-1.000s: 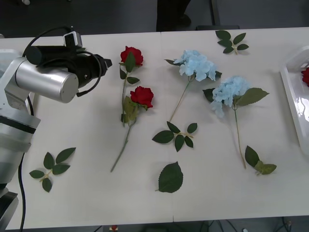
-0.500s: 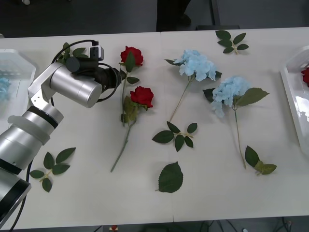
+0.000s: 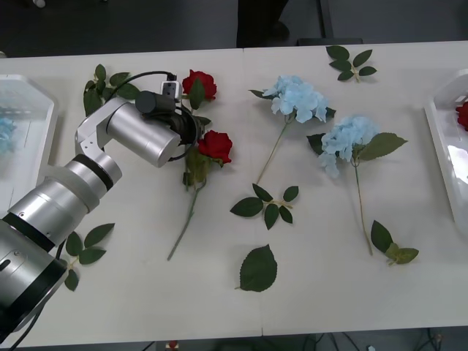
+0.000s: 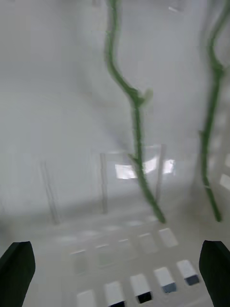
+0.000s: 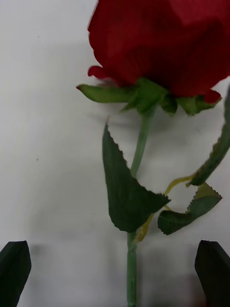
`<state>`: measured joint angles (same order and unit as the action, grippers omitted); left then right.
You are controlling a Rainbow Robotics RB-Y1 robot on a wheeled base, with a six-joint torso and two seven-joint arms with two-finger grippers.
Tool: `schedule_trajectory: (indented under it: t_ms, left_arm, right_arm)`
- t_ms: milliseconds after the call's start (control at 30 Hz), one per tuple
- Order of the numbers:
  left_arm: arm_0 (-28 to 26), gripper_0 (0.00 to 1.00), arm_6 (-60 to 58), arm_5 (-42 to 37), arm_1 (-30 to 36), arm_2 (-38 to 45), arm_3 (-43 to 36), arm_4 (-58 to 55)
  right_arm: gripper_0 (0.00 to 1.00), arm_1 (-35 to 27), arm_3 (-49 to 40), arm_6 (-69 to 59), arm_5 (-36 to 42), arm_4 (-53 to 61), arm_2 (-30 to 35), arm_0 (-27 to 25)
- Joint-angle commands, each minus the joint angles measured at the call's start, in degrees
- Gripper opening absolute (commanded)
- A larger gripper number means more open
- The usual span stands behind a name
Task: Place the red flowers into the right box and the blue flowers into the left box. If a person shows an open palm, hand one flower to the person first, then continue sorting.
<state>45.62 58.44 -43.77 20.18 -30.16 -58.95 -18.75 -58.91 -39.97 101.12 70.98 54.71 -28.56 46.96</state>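
The left box at the table's left edge holds something pale blue — probably a blue flower. The right box holds a red bloom; green stems lie on its floor beneath the wide-open right end effector. The left end effector, wide open, hovers over the red flowers. Two blue flowers lie on the table.

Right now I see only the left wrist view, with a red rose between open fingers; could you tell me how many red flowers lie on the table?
Observer: Two red flowers lie close together on the table, by the left gripper.
Operator: Thank you. Where is the right box?
Observer: The right box sits at the table's right edge, with a red bloom showing inside.
Operator: Is the right gripper free?
Observer: The right gripper hangs open above a white tray floor where two green stems lie.
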Motion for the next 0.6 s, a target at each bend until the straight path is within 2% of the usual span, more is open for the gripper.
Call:
schedule_trajectory:
  t_ms: [33,267,533,567,600]
  left_arm:
    - [3.34,1.0,4.49,-1.67,-1.37,-0.96,-0.2,0.29]
    - [3.42,1.0,5.46,-2.11,-1.46,-0.96,-0.03,-0.5]
    - [3.42,1.0,6.25,-2.11,-1.37,-0.96,1.12,-1.47]
    - [3.42,0.99,6.34,-2.11,-1.37,-0.96,1.2,-1.47]
    - [3.42,0.83,6.43,-2.11,-1.37,-0.96,1.2,-1.47]
  right_arm:
    - [1.0,0.55,-7.22,2.07,4.87,5.5,0.52,-0.12]
    - [1.0,3.45,-16.01,0.4,9.35,9.54,0.52,-1.17]
    - [1.0,6.79,-27.97,-10.59,6.18,8.84,0.52,-6.1]
    - [1.0,7.23,-28.93,-11.73,5.83,8.84,0.52,-6.45]
    - [1.0,7.85,-29.9,-13.05,5.39,8.75,0.52,-6.8]
